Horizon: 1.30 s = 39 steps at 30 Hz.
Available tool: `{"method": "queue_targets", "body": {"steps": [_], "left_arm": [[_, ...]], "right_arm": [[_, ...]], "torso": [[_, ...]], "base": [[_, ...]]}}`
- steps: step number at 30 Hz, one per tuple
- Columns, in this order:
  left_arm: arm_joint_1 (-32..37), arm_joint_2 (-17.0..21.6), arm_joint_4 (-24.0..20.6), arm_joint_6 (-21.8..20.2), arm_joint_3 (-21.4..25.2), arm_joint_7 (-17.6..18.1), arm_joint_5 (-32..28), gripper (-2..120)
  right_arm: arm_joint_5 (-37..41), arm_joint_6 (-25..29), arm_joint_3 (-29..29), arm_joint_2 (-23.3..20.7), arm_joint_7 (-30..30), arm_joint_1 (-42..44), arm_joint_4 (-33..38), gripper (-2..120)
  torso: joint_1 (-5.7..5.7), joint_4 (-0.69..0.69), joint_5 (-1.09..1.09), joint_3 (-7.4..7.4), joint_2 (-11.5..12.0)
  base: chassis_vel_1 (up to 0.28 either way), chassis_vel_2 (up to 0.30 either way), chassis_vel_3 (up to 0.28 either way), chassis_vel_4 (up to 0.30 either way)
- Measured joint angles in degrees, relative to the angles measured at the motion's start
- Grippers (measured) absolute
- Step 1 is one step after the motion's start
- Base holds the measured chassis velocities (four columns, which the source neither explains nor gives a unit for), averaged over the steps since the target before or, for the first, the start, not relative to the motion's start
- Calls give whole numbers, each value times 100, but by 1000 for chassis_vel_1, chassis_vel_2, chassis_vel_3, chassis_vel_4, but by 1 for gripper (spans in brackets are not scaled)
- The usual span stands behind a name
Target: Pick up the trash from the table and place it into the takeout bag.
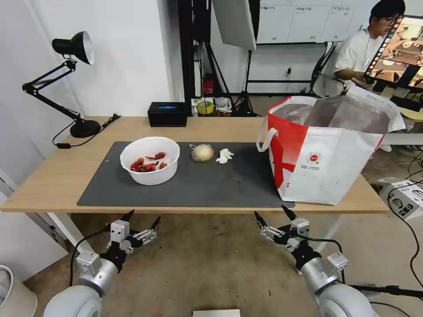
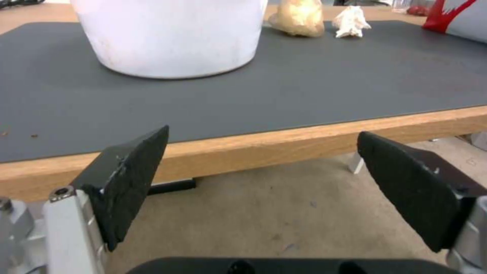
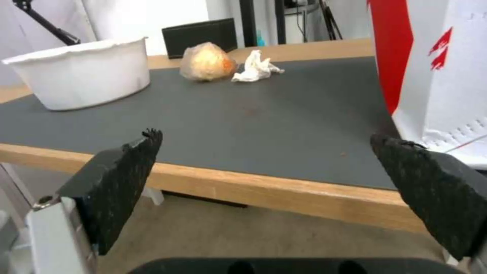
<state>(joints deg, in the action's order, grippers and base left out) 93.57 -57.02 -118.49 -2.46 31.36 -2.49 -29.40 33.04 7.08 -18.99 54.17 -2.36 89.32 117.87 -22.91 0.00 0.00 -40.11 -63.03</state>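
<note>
On the dark grey mat (image 1: 211, 185) of the light-wood table (image 1: 53, 176) stands a white bowl of red shells (image 1: 150, 160) (image 2: 172, 38) (image 3: 81, 76). To its right lie a tan round lump (image 1: 202, 152) (image 2: 299, 17) (image 3: 207, 62) and a crumpled white tissue (image 1: 224, 156) (image 2: 351, 22) (image 3: 255, 67). The takeout bag (image 1: 326, 154) (image 3: 441, 76) stands open at the table's right end. My left gripper (image 1: 142, 218) (image 2: 261, 167) and right gripper (image 1: 271, 215) (image 3: 264, 171) both are open and empty in front of the front edge of the table.
A black desk lamp (image 1: 72, 79) stands at the back left and a black rectangular box (image 1: 167, 114) (image 3: 200, 33) at the back edge. Cables and a white device (image 1: 403, 196) lie on the floor to the right.
</note>
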Motion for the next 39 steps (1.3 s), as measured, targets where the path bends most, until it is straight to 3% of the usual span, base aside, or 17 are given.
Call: {"method": "queue_targets", "body": {"steps": [14,25,28,35,39], "left_arm": [[-69,24,29,0,-45,-7,3,100],[-40,-45,1,2,-78,-26,122,100],[-20,-82,-1,4,-69,-33,147,100],[-33,-245,30,5,-204,-34,280,100],[-35,-254,63,5,-204,-32,284,100]], "right_arm": [[232,-314,454,-97,-150,-837,-54,100],[528,-856,1376,-142,-519,-2282,-409,100],[529,-1208,1850,-98,-795,-3007,-658,100],[783,-1701,2885,440,-1693,-4406,-1636,100],[950,-1813,3054,664,-1977,-4764,-1949,100]], "torso": [[-1,0,0,0,0],[-1,0,1,0,1],[-1,0,0,-1,0],[-1,0,0,-1,1],[-1,0,1,-1,1]], "base": [[0,0,0,0],[0,0,0,0],[0,0,0,0],[0,0,0,0],[0,0,0,0]]}}
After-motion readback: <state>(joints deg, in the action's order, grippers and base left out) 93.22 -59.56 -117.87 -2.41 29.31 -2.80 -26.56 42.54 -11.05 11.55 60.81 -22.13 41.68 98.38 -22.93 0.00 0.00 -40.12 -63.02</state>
